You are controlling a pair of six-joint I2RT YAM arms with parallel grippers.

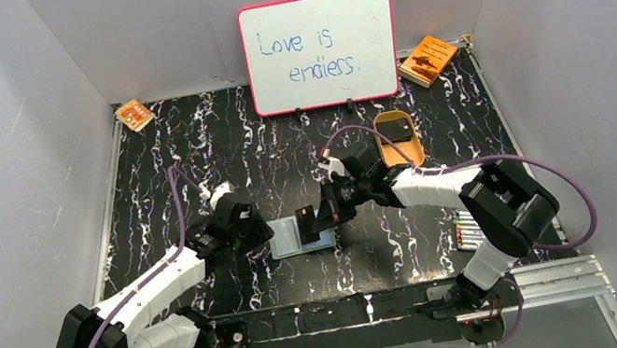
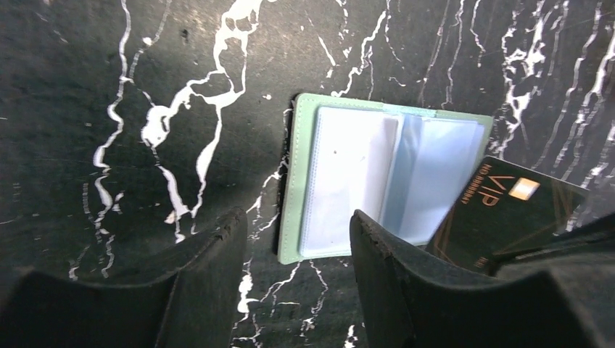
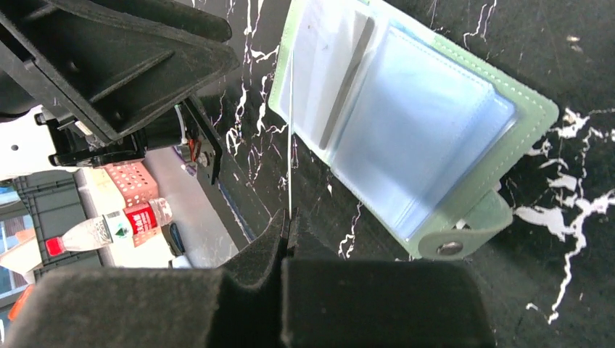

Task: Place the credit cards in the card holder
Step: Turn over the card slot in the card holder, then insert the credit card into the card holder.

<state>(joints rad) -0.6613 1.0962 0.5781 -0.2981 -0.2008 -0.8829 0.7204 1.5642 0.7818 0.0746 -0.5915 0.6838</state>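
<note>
Insertion step: you held credit card point(image 2: 508, 210) clenched in right gripper point(image 3: 288, 221) over open card holder point(image 2: 294, 181) — left gripper point(image 2: 297, 219) released, empty. Next likely needed: edge into pocket.

Black, white-veined marble tabletop point(image 1: 188, 156), and flat on it lies the open pale-green card holder point(image 1: 285, 239). Tan oval tray point(image 1: 403, 154) sits back right, pink-framed whiteboard point(image 1: 318, 37) stands rearmost.
</note>
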